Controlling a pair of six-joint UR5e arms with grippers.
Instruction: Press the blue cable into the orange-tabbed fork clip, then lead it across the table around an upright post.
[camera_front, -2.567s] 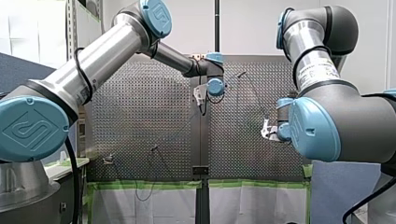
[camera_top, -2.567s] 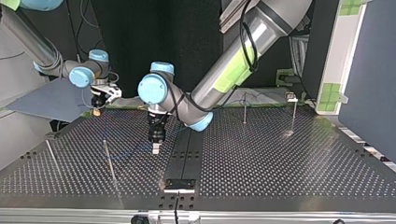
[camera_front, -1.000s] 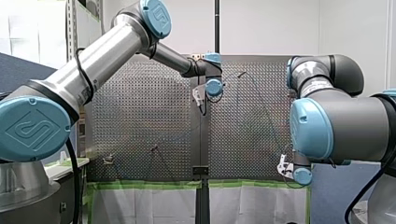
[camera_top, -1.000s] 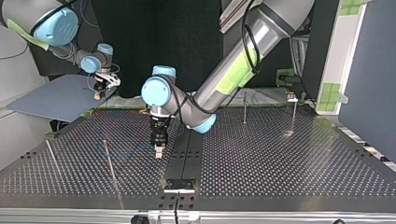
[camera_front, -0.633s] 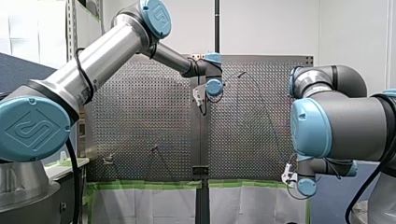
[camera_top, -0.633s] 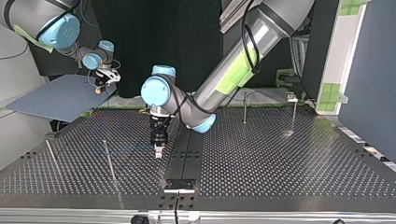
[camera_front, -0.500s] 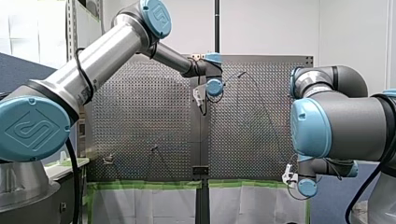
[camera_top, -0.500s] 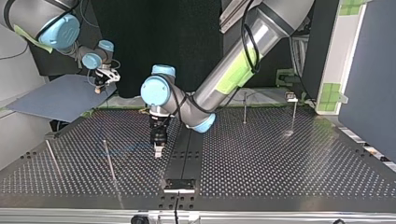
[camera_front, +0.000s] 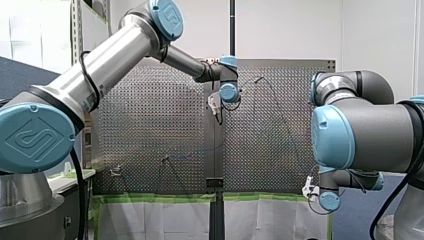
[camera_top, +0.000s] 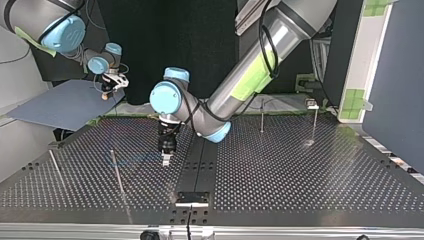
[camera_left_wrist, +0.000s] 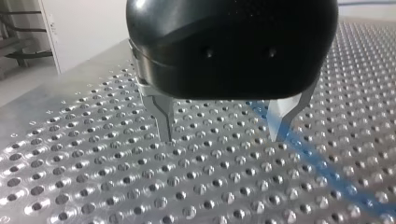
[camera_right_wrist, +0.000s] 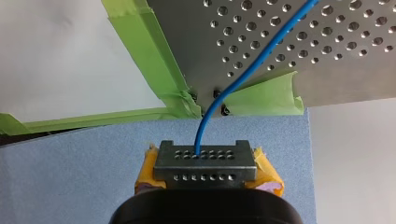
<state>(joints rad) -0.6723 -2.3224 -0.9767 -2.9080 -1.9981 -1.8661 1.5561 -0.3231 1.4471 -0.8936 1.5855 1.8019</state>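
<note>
1. My right arm is off the perforated table (camera_top: 300, 180) and past its corner.
2. My left arm reaches to mid-table, pointing down.
3. Four upright posts (camera_top: 261, 116) stand on the table.
4. One blue cable (camera_right_wrist: 243, 77) runs over the table from the clamped right gripper (camera_right_wrist: 205, 156), passing one finger of the spread, empty left gripper (camera_left_wrist: 222, 135).

arms (camera_top: 250, 70) (camera_top: 30, 15) 2 | grippers (camera_top: 165, 160) (camera_top: 105, 95) 2 | blue cable (camera_right_wrist: 204, 126) 1 | posts (camera_top: 261, 116) (camera_top: 314, 122) (camera_top: 118, 175) (camera_top: 56, 170) 4 (top view)

The front view looked from behind and above over the perforated table (camera_front: 150, 125); the top view faced back across it, low. Both wrist views hung close to it.
</note>
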